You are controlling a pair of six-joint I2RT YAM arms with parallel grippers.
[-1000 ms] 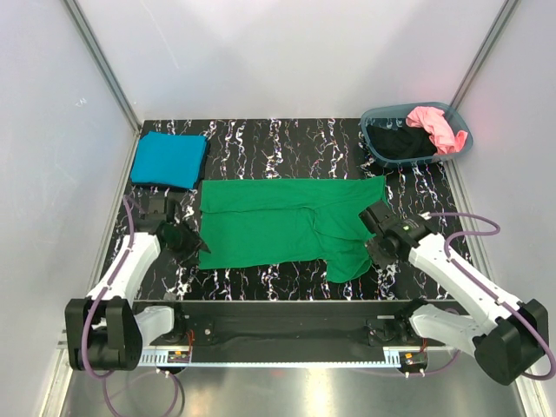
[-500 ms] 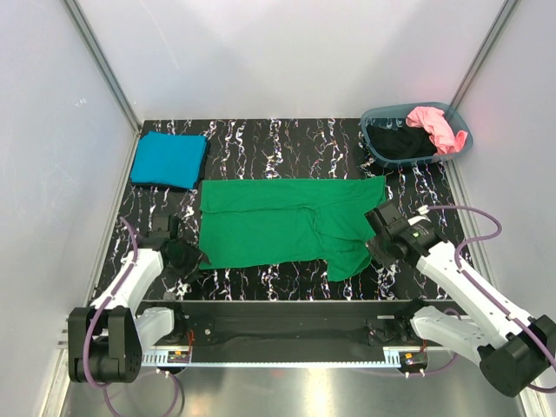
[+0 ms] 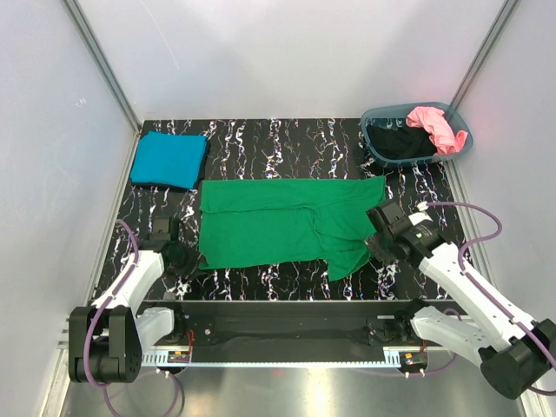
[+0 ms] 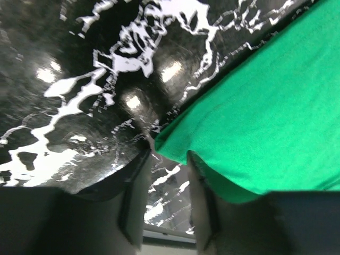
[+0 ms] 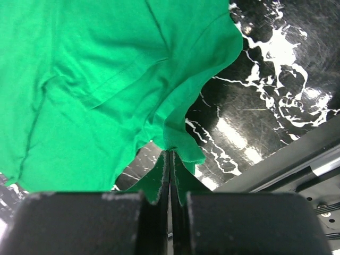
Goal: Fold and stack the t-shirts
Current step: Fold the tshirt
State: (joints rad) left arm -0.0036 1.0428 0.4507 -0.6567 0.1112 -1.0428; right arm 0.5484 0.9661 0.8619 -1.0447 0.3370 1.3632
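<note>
Green shirt (image 3: 287, 228) lies spread across mid-table, partly folded, its near right flap rumpled. Teal shirt (image 3: 168, 159) sits folded far left. Pink shirt (image 3: 432, 124) and black shirt (image 3: 398, 142) lie crumpled far right.

Bright overhead light, glare spots on tabletop (image 4: 171, 70)

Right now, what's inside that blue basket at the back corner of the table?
The basket holds a black t-shirt lying crumpled inside and a pink t-shirt draped over its right rim. Anything beneath them, and the basket's bottom, is covered.
</note>
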